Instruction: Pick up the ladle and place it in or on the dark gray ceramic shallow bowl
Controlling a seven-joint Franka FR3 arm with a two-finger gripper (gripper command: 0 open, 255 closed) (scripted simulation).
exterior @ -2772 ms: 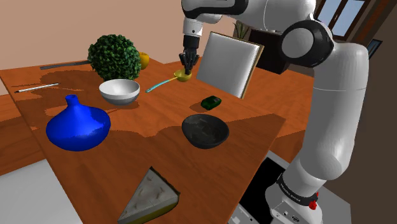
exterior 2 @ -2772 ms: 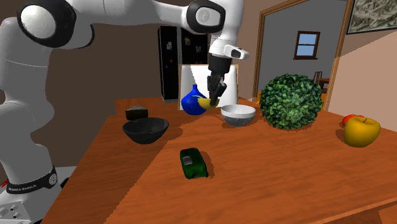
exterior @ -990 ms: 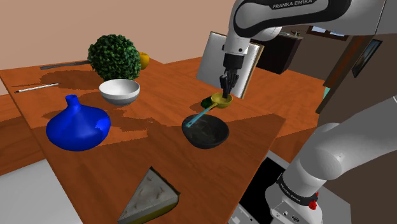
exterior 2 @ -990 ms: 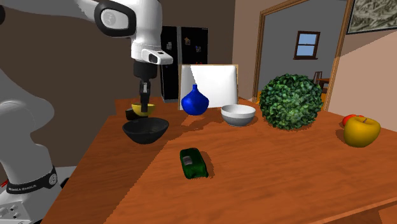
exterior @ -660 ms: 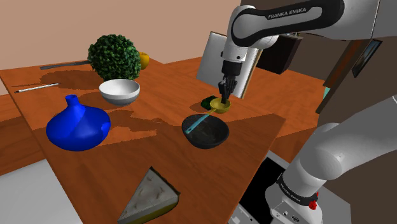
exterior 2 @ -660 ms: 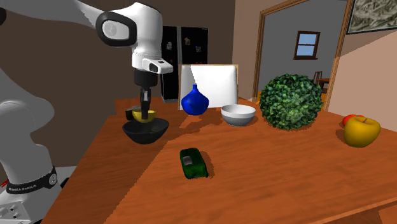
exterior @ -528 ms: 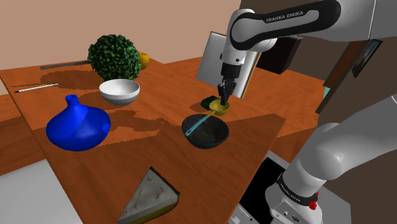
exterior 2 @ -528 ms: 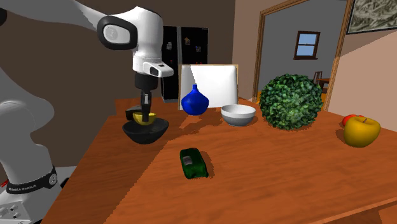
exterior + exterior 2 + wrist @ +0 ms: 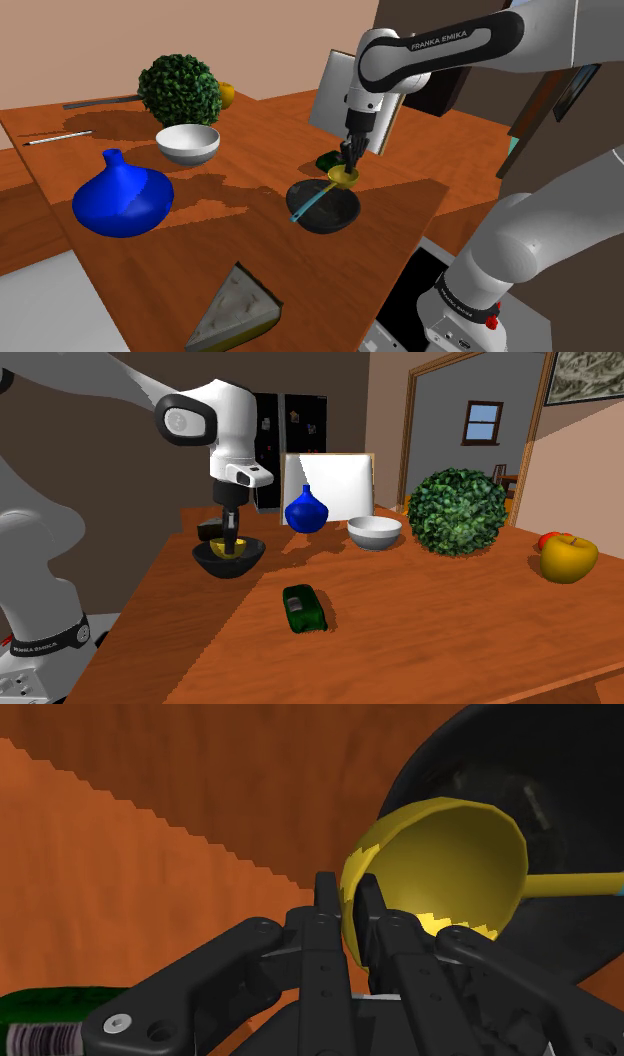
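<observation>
The ladle has a yellow cup (image 9: 343,178) and a teal handle (image 9: 305,203). My gripper (image 9: 347,162) is shut on the cup's rim and holds it just over the dark grey bowl (image 9: 335,218) at the table's near side. The handle slants down across the bowl and sticks out past its rim. In the second exterior view the gripper (image 9: 231,540) reaches down into the bowl (image 9: 229,560), and the yellow cup (image 9: 229,549) shows inside it. In the wrist view the gripper (image 9: 347,889) pinches the cup (image 9: 440,864) over the dark bowl (image 9: 560,764).
A green object (image 9: 328,160) lies just behind the bowl. A white panel (image 9: 358,100) leans upright behind it. A white bowl (image 9: 188,143), a blue vase (image 9: 122,198), a leafy ball (image 9: 180,88) and a cheese wedge (image 9: 235,310) stand on the table. A yellow apple (image 9: 568,557) sits far off.
The gripper has carried the ladle from beside the white panel to the dark bowl. In the last second it sank, so the cup and handle now sit lower in the bowl.
</observation>
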